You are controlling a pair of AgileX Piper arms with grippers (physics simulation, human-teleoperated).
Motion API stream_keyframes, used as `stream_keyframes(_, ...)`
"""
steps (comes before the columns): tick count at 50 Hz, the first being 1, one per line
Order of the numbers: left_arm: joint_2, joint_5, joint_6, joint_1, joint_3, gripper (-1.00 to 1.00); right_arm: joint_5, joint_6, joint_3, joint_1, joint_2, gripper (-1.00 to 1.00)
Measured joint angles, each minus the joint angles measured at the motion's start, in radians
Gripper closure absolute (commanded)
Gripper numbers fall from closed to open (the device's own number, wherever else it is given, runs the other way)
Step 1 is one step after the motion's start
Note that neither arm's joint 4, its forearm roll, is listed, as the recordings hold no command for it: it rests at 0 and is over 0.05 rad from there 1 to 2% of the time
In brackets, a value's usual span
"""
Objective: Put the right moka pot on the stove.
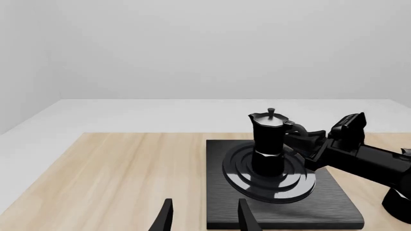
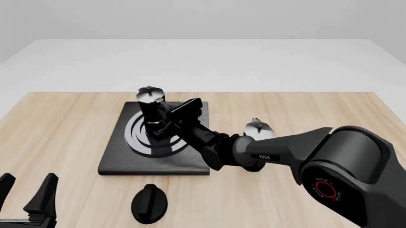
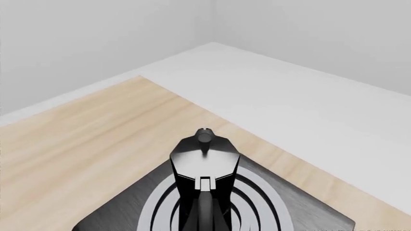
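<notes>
The right moka pot (image 2: 151, 107) stands upright on the ring burner of the stove (image 2: 114, 161), a flat black slab at the table's left middle. My right gripper (image 2: 166, 122) is shut on the pot's black side handle, reaching in from the right. In the left wrist view the pot (image 1: 268, 139) sits on the rings of the stove (image 1: 334, 211) with the right gripper (image 1: 301, 137) at its handle. The right wrist view looks down on its silver lid (image 3: 204, 159). My left gripper (image 2: 25, 194) is open and empty near the table's front left corner.
The other moka pot (image 2: 257, 127) stands right of the stove, mostly hidden behind my right arm; its silver lid shows above the arm and its black base below it. A black round knob (image 2: 149, 203) lies in front of the stove near the table's front edge.
</notes>
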Motion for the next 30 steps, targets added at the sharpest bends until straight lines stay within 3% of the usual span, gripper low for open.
stream_keyframes(7, 0.0, 0.0, 0.0, 0.0, 0.0, -1.0, -0.006, 0.005, 0.013, 0.0, -0.005, 1.0)
stream_keyframes(8, 0.0, 0.0, 0.0, 0.0, 0.0, -1.0, -0.006, 0.006, 0.016, 0.001, -0.006, -1.0)
stream_keyframes(30, 0.0, 0.0, 0.0, 0.0, 0.0, -1.0, -0.043, 0.01, 0.204, 0.03, -0.18, -1.0)
